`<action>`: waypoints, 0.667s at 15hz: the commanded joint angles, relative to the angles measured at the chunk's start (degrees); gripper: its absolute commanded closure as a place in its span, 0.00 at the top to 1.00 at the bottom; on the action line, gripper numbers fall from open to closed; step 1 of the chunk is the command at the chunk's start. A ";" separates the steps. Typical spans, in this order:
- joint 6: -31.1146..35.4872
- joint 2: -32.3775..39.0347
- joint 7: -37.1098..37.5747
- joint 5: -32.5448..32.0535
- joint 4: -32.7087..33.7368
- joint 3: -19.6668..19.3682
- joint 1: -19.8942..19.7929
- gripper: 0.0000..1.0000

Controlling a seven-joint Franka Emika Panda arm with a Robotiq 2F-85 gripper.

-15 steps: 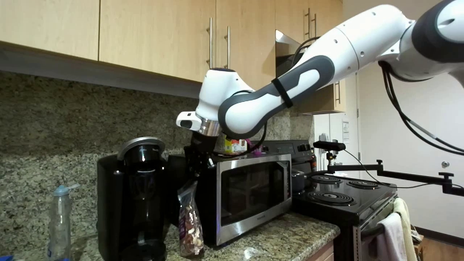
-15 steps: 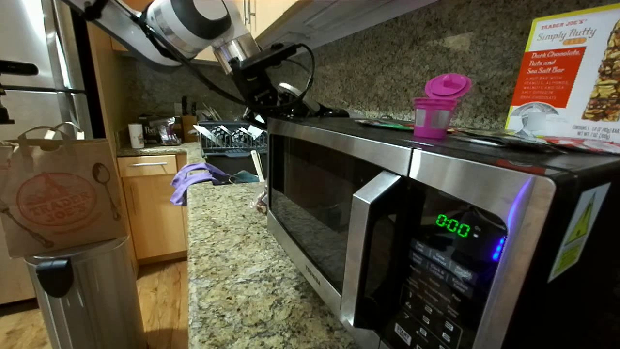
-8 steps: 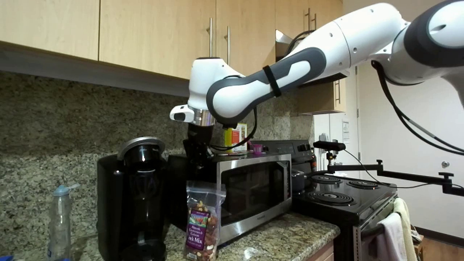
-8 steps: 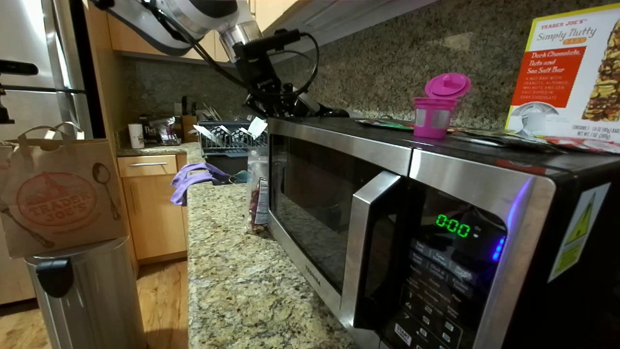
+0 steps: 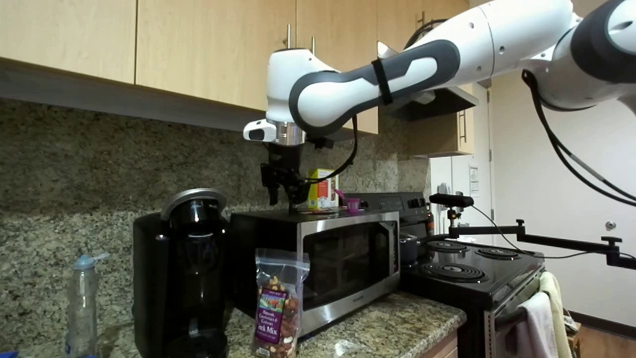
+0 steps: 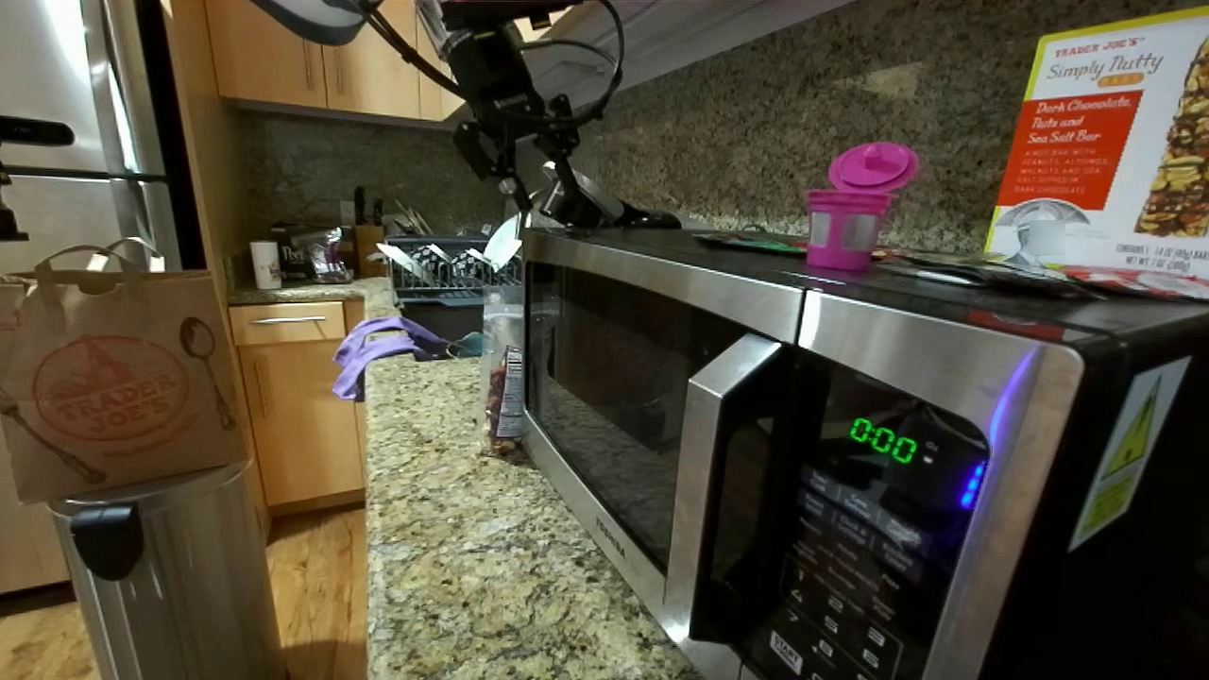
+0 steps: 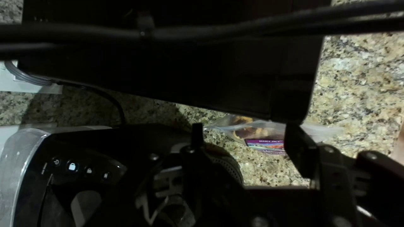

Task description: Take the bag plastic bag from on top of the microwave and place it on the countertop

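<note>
"Step in hand, would you say?"

"Placing looks done to me. The clear, glossy plastic bag of brown nuts (image 5: 278, 308) stands on the speckled grey-brown granite counter (image 5: 387, 328), low in the centre of an exterior view, near the front corner of the boxy silver microwave with the dark glass door (image 5: 348, 263)."

"And the black two-fingered tool (image 7: 245, 126)?"

"Spread wide and holding nothing. In the wrist view its jaws frame the bag mid-picture, but in both exterior views they hang clear above it."

"So the next move?"

"A plain retreat, I'd think: up and away, without clipping the microwave or the tall, glossy black coffee maker (image 5: 181, 278), left of centre in an exterior view."

"Which way does the bag point?"

"Top up, base down; its long axis is near vertical, the top tilting slightly rightward in an exterior view, where its rectangular purple label (image 5: 271, 316) faces us, lettering right way up. In the wrist view its top edge runs left to right, partly behind a jaw."

"Leaning on the microwave?"

"I can't tell."
</note>
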 commanded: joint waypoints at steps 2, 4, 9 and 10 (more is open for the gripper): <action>2.35 -9.53 -8.89 0.30 -11.50 1.23 -1.52 0.99; 6.37 -14.53 -9.95 0.65 -18.08 0.84 -1.75 1.00; 14.25 -26.53 -11.70 2.66 -33.87 -0.70 -1.59 1.00; 15.48 -29.37 -10.93 2.38 -37.23 -1.10 -1.52 1.00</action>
